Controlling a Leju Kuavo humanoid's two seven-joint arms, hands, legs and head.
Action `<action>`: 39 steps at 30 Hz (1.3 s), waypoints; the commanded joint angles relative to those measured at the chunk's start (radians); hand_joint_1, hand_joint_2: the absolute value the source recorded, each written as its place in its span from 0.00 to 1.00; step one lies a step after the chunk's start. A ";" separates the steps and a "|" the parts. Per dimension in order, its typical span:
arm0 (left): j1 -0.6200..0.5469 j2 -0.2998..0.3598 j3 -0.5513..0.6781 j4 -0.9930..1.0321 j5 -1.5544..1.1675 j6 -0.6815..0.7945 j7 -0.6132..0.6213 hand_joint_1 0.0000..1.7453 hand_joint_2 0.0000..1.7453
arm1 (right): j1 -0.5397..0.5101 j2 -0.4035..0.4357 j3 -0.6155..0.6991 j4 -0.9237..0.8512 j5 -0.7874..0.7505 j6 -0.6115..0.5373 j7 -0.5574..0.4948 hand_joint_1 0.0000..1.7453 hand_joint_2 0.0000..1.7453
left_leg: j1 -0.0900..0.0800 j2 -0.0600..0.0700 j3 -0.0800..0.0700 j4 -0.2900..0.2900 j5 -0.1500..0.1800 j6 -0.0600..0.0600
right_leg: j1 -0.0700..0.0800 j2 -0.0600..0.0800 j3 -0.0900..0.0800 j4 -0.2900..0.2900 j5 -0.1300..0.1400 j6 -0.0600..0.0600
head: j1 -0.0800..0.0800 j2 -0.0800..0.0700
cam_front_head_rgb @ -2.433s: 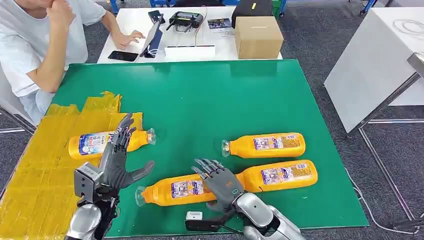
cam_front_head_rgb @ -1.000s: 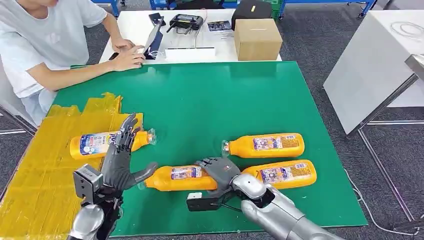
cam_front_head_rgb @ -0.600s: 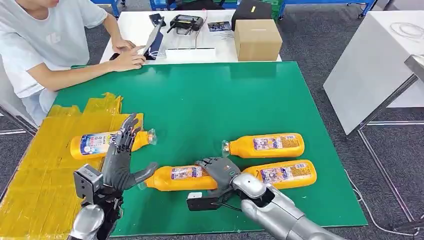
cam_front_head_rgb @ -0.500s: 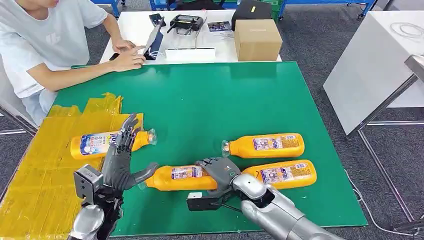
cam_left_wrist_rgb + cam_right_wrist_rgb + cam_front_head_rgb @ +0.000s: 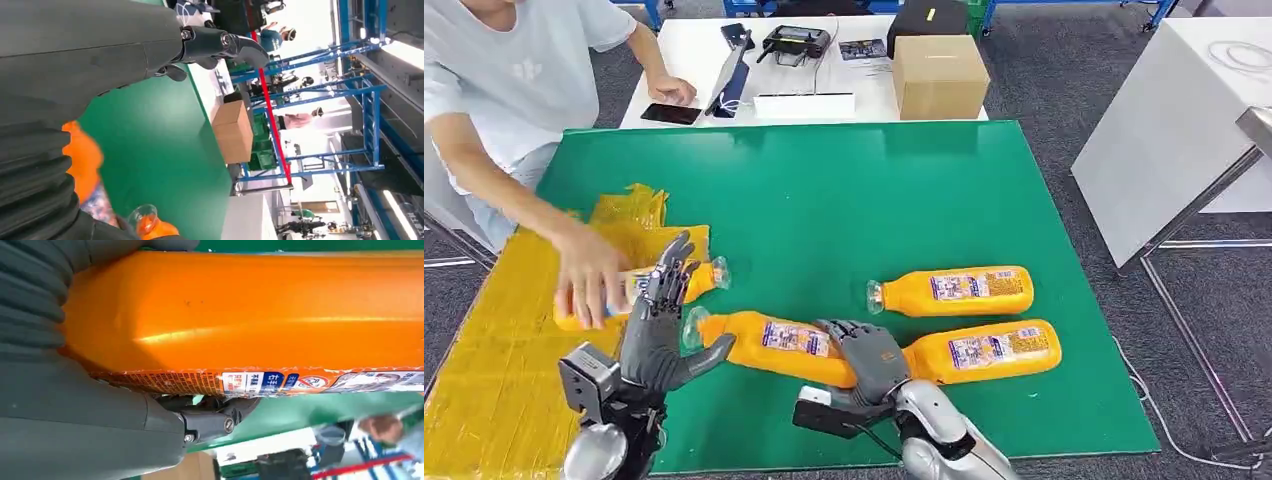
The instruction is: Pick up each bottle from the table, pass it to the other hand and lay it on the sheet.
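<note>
The green tabletop (image 5: 824,200) carries a yellow sheet (image 5: 494,370) over its 8 o'clock corner, with one orange bottle (image 5: 699,280) lying on the sheet, and two more orange bottles (image 5: 954,289) (image 5: 994,351) lying side by side toward 4 o'clock.

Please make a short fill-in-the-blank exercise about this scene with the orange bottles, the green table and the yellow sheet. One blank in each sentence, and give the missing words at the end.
1. The right robot hand holds an orange bottle whose cap end points toward the ____ robot hand.
2. A person's hand is on the bottle that lies on the ____ sheet.
3. On the green table, ____ bottles lie untouched: far bottle, near bottle.
4. The cardboard box stands on the ____ table beyond.

Missing words: left; yellow; two; white
</note>
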 commanded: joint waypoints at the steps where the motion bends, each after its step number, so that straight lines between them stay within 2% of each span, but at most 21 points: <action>1: 0.010 -0.016 0.013 -0.017 0.009 0.022 -0.009 0.00 1.00 | 0.045 0.045 -0.112 -0.059 -0.028 -0.041 -0.032 1.00 1.00 | 0.001 0.000 0.003 0.000 -0.002 0.000 | 0.001 0.001 0.003 -0.001 -0.001 -0.001 | 0.000 0.000; 11: 0.022 -0.046 0.062 -0.051 0.119 0.041 -0.016 0.00 1.00 | 0.063 0.065 -0.156 -0.095 -0.061 -0.112 -0.067 1.00 1.00 | 0.001 0.000 0.001 0.000 -0.001 0.000 | 0.001 0.000 0.001 -0.001 -0.001 -0.001 | 0.000 0.000; 15: 0.017 -0.040 0.059 -0.035 0.150 0.042 0.016 0.00 1.00 | 0.088 0.077 -0.192 -0.134 -0.105 -0.172 -0.110 1.00 1.00 | 0.001 0.000 0.001 0.000 -0.002 0.000 | 0.001 0.000 0.002 -0.001 -0.001 -0.001 | 0.000 0.000; 18: 0.017 -0.040 0.059 -0.035 0.150 0.042 0.016 0.00 1.00 | 0.088 0.077 -0.192 -0.134 -0.105 -0.172 -0.110 1.00 1.00 | 0.001 0.000 0.002 0.000 -0.002 0.000 | 0.001 0.000 0.002 -0.001 -0.002 -0.001 | 0.000 0.000; 21: 0.002 -0.028 0.038 -0.004 0.171 0.035 0.059 0.00 1.00 | 0.107 0.087 -0.210 -0.166 -0.151 -0.213 -0.160 1.00 1.00 | 0.002 0.000 0.005 0.000 -0.004 -0.001 | 0.002 0.000 0.006 -0.002 -0.002 -0.001 | 0.000 0.000; 22: -0.006 -0.022 0.031 0.018 0.172 0.047 0.101 0.00 1.00 | 0.114 0.090 -0.215 -0.175 -0.162 -0.227 -0.171 1.00 1.00 | 0.000 -0.001 0.000 -0.001 -0.001 0.000 | 0.000 -0.001 0.001 -0.001 -0.001 -0.001 | 0.000 0.000; 24: -0.019 -0.019 0.023 0.041 0.171 0.050 0.110 0.00 1.00 | 0.121 0.090 -0.214 -0.183 -0.167 -0.234 -0.177 1.00 1.00 | 0.000 -0.002 0.001 -0.001 -0.001 0.000 | 0.000 -0.002 0.001 -0.001 -0.001 -0.001 | 0.000 0.000; 25: -0.034 -0.007 0.007 0.070 0.201 0.034 0.156 0.00 1.00 | 0.122 0.089 -0.212 -0.188 -0.181 -0.245 -0.194 1.00 1.00 | 0.000 -0.001 0.000 -0.001 0.000 0.000 | 0.000 -0.001 0.000 -0.001 -0.001 -0.001 | 0.000 0.000; 39: -0.086 0.033 -0.065 0.138 0.314 -0.084 0.206 0.00 1.00 | 0.067 0.102 -0.163 -0.128 -0.242 -0.234 -0.247 1.00 1.00 | 0.001 0.000 0.002 -0.001 -0.001 -0.001 | 0.001 0.001 0.002 -0.002 -0.001 -0.001 | 0.000 0.000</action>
